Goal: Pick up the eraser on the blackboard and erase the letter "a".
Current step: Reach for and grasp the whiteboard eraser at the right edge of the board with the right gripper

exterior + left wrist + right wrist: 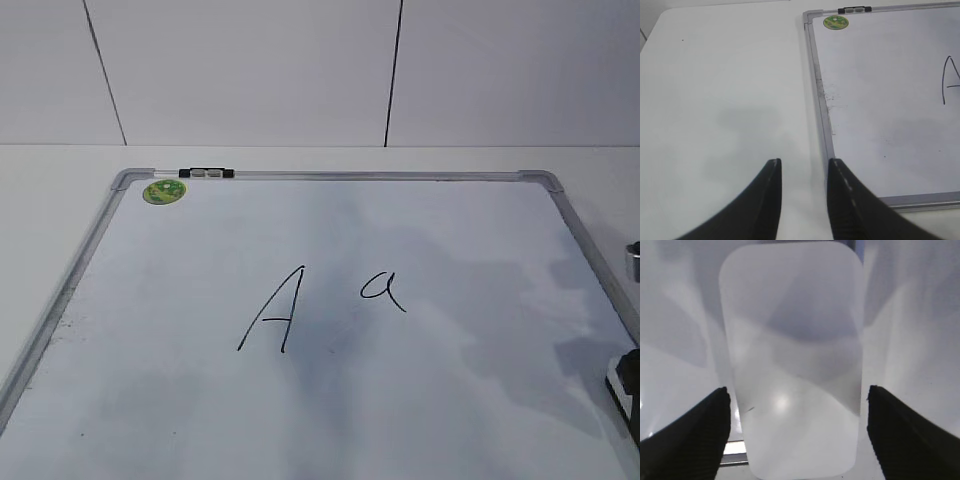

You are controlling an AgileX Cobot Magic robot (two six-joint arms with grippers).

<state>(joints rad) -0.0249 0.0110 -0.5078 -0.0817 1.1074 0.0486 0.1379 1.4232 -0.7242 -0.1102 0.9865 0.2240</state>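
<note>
The right gripper (795,432) hung wide open astride the white eraser (792,360), at four o'clock on the blackboard (330,420). It looked rigid, light and smooth: best pinched across its long sides.

White table (715,100) — bearing blackboard (300,420) (flat).

White eraser (792,360) lies flat on the blackboard (200,420); letter "a" (383,290) unerased.
</note>
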